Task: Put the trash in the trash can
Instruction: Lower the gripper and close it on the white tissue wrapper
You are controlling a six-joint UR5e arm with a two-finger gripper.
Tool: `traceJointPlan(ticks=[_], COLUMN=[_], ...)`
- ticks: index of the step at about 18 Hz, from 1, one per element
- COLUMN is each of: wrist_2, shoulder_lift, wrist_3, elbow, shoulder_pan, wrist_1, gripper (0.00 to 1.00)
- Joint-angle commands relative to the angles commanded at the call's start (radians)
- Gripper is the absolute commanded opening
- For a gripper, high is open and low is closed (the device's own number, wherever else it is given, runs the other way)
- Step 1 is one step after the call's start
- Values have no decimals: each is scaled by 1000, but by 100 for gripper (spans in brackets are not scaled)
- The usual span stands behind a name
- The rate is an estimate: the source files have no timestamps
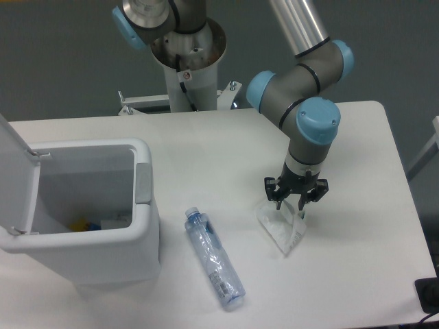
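Note:
The crumpled whitish-clear wrapper (282,229) lies on the white table right of centre. My gripper (290,207) points straight down over the wrapper's far end, with its jaws open and one finger on each side of the plastic. The squashed clear bluish bottle (214,259) lies on the table to the left of the wrapper, cap toward the back. It is apart from the gripper. The white trash can (147,233) stands at the left with its lid (14,171) swung open. A few small items lie at its bottom.
The arm's base column (186,68) stands at the back centre of the table (357,137). A dark object (429,295) sits at the front right corner. The table's right edge is close to the gripper's right.

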Motion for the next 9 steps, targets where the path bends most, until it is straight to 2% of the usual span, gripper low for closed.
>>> traceJointPlan(ticks=[6, 9], wrist_2=[0, -3], shoulder_lift=[8, 31], wrist_3=[3, 3], elbow=[11, 26], shoulder_pan=[5, 15], wrist_1=[-1, -3], gripper=[0, 0])
